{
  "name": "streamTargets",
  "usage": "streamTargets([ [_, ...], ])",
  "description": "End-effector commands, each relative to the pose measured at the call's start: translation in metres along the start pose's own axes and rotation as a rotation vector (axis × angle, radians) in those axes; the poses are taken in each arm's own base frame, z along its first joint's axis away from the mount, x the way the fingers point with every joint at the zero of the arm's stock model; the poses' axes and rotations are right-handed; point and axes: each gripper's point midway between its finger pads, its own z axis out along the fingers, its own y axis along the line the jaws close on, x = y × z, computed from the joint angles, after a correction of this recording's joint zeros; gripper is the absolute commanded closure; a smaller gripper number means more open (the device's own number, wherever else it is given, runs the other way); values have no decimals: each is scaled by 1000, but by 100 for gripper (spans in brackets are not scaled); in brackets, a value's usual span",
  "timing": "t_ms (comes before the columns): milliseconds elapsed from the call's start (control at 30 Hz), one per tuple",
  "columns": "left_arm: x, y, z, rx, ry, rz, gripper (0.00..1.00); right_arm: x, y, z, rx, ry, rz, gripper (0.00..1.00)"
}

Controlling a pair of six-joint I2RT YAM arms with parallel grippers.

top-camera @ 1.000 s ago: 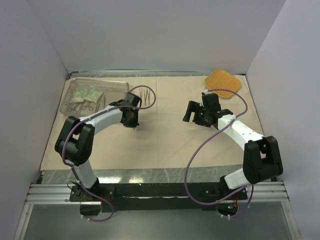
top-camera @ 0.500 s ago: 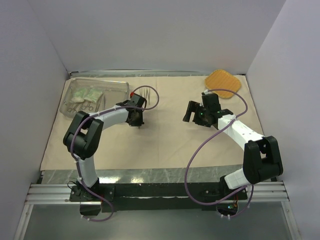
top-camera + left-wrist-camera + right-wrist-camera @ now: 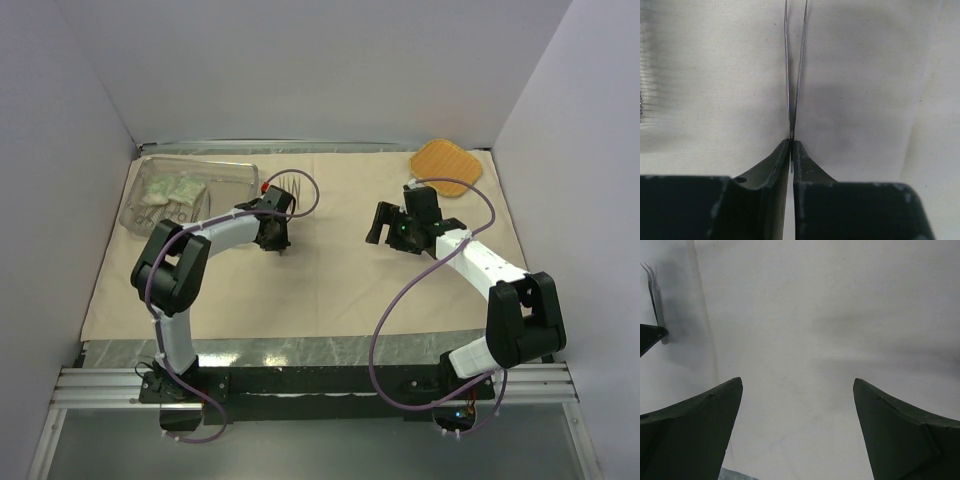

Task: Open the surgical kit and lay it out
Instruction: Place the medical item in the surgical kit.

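Steel, rectangular and wire-meshed, the tray point(image 3: 238, 172) is sitting far left on the large beige wrapping cloth point(image 3: 330, 285). Just right of it, the left claw point(image 3: 791, 145) is pinching the narrow end of the thin steel tweezers point(image 3: 792, 127). Their long axis is running straight away from the claw, with the far tips cut off from view. The right claw point(image 3: 797, 382) is hanging spread wide, well apart.

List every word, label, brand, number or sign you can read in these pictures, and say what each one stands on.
No text is readable in any view.
On the green-white packets in the wire-mesh tray, any print is too small to read.
The tweezers, beige cloth and orange pad show no markings.
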Motion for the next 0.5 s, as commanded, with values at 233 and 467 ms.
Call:
streamTargets([
  [233, -9, -1, -17, -23, -18, 10, 72, -22, 10, -9, -20, -64, -19, 0],
  [467, -54, -6, -63, -27, -111, -6, 66, -24, 10, -8, -22, -70, -15, 0],
])
